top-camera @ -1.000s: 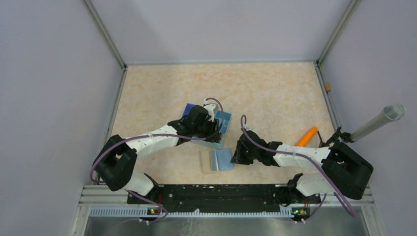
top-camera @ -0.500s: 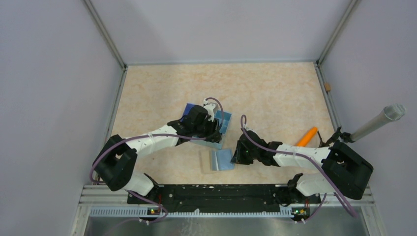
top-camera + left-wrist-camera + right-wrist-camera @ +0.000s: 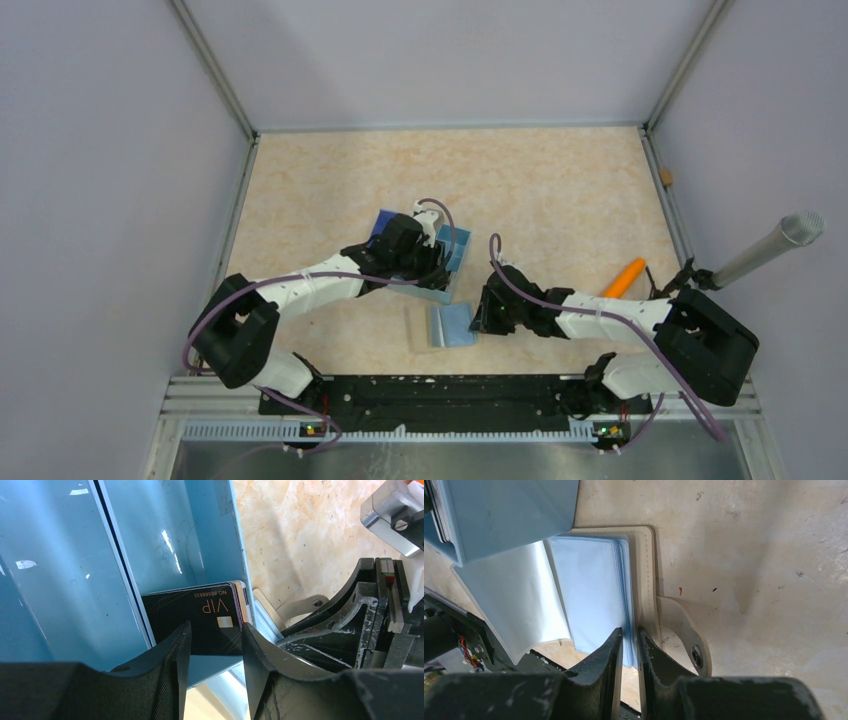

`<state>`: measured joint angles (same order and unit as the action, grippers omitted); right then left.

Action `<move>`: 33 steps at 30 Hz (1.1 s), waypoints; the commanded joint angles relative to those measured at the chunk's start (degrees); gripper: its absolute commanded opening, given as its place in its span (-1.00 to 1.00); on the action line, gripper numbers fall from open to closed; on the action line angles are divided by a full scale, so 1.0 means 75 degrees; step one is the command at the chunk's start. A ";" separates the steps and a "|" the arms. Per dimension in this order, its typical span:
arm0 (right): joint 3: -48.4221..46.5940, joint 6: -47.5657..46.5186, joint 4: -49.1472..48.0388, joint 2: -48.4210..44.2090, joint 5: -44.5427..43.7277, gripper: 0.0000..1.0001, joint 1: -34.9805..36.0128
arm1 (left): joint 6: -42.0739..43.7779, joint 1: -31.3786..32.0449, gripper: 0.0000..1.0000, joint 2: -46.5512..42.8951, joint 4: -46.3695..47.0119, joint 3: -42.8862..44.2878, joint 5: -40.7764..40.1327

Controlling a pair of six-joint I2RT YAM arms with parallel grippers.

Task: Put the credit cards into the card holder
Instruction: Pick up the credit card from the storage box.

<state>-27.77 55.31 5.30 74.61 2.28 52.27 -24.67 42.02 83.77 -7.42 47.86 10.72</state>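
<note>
Seen from above, two robot arms reach over a beige table (image 3: 540, 190). The left gripper (image 3: 215, 627) is lowered into the right-hand compartment of a blue tray (image 3: 190, 540) at the middle of the table. Its jaws stand apart over the face of the top card, with nothing clamped between them.

The credit cards (image 3: 200, 615) lie as a stack in that compartment's near right corner, pressed against the tray wall. A black card marked VIP is on top.

Just near of the tray lies the card holder (image 3: 594, 595), spread open, with a beige cover and pale blue clear pockets. The right gripper (image 3: 630, 632) has its jaws almost together, pinching the right edge of those pockets.

Several things could go wrong from here:
- The stack is tight against the wall, so the left jaws may pick up several cards at once or fail to catch any.
- A thin, slick card could slip out sideways as it is lifted.
- Pushing against the stack could shove the light tray into the holder.
- If the right jaws lose the thin pocket edge, the pocket would fall shut before a card arrives.
</note>
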 commanded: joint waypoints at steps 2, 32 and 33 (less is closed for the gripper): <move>-0.0001 -0.0029 0.0173 0.0115 0.0012 -0.67 0.0040 | 0.0287 -0.0088 -0.09 0.0039 -0.0346 -0.0045 -0.0452; 0.0056 0.0002 0.0161 0.0051 0.0003 -0.67 0.0046 | 0.0347 -0.0089 -0.18 -0.0492 -0.0376 -0.0146 -0.0820; 0.0058 0.0005 0.0168 0.0044 0.0008 -0.67 0.0050 | 0.0347 -0.0094 -0.18 -0.0503 -0.0371 -0.0157 -0.0820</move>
<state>-27.77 55.33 5.30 74.61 2.28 52.27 -23.40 41.98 82.00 -9.93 47.72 6.59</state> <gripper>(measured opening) 0.163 0.408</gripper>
